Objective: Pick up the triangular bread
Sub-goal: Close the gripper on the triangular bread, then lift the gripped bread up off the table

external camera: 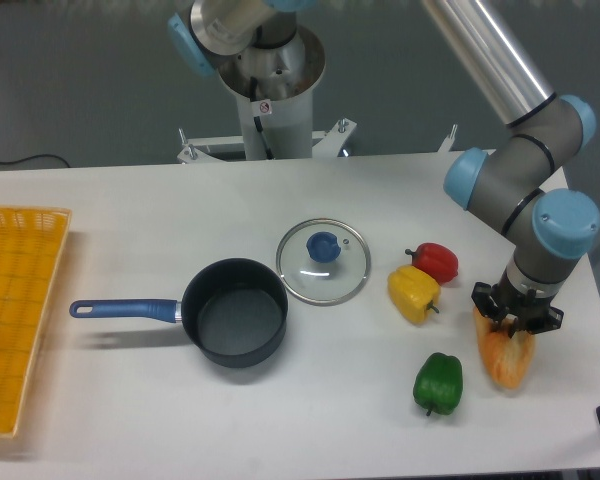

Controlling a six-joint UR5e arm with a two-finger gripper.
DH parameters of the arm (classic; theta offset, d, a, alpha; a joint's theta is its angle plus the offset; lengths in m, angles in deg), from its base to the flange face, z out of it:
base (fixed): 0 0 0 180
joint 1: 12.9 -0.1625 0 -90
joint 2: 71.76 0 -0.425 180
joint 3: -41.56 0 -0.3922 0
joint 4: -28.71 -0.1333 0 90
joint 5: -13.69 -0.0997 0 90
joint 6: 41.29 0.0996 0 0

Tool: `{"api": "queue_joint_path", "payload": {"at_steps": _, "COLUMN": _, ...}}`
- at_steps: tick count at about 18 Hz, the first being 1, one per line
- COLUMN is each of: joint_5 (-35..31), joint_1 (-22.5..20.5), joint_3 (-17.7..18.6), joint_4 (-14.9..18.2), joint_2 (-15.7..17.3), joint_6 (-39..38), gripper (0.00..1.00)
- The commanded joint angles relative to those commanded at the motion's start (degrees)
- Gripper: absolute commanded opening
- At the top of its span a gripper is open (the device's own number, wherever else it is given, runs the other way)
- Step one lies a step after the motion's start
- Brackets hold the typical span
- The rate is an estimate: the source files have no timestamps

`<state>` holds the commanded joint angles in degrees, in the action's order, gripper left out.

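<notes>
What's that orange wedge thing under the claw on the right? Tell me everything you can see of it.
It is the triangular bread, an orange-tan wedge with a paler, mottled crust. It lies on the white table near the right edge, to the right of the green pepper. Its lower end faces the front edge. The claw covers its upper end, fingers down on either side; a firm grip cannot be confirmed.

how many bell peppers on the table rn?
3: red pepper right of the glass lid, yellow pepper just in front of it, green pepper nearest the front edge. None appear hidden.
</notes>
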<state>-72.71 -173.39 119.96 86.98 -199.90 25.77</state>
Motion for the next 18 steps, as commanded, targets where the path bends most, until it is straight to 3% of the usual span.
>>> {"api": "queue_joint_path", "payload": {"at_steps": 5, "joint_5": 0.2, "joint_1": 0.0, "joint_3": 0.3, "joint_4": 1.5, "joint_2": 1.6, "joint_6": 0.0, "gripper": 0.18}}
{"api": "queue_joint_path", "payload": {"at_steps": 15, "joint_5": 0.1, "joint_1": 1.3, "joint_3": 0.6, "joint_4": 13.6, "joint_2": 8.8, "joint_6": -0.2, "gripper": 0.18}}
{"api": "queue_joint_path", "payload": {"at_steps": 18, "joint_5": -0.2, "joint_1": 2.5, "joint_3": 2.9, "joint_4": 14.5, "joint_2": 11.7, "joint_6": -0.5, "gripper": 0.18}}
